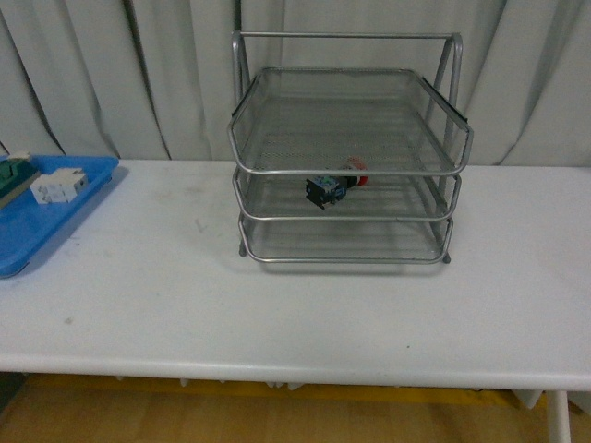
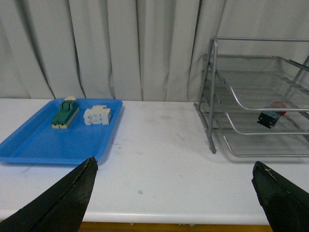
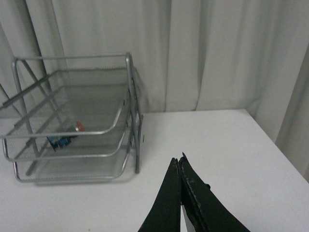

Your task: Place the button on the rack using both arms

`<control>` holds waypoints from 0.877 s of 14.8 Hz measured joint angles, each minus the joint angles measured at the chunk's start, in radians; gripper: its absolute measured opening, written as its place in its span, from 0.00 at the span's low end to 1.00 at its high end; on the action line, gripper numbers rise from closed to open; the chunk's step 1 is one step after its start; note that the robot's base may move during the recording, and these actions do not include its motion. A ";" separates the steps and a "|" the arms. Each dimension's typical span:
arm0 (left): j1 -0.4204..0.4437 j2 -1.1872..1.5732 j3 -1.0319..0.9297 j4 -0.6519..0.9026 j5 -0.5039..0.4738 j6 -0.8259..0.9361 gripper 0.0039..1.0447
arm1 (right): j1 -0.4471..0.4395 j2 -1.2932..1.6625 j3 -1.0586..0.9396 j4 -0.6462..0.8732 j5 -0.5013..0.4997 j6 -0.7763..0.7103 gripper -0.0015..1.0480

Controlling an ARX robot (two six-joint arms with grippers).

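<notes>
Resting on the middle of the 3 tiers of the rack, the button lies on its side on a white table before pale curtains. A blue tray sits far left. The left gripper is spread wide and the right gripper pressed together, both empty.

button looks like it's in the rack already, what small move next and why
Probably none beyond keeping both arms back: the button lies on the middle shelf of the rack, the left gripper is open and empty, and the right gripper is shut on nothing.
</notes>
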 joint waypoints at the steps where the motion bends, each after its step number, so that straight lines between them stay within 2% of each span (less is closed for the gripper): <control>1: 0.000 0.000 0.000 0.000 0.000 0.000 0.94 | 0.000 -0.022 -0.030 -0.016 0.000 -0.004 0.02; 10: 0.000 0.000 0.000 0.000 0.000 0.000 0.94 | 0.000 -0.251 -0.121 -0.142 0.000 -0.006 0.02; 11: 0.000 0.000 0.000 0.000 0.000 0.000 0.94 | 0.000 -0.266 -0.146 -0.110 0.001 -0.006 0.02; 13: 0.000 0.000 0.000 0.000 0.000 0.000 0.94 | 0.000 -0.330 -0.149 -0.174 0.002 -0.007 0.02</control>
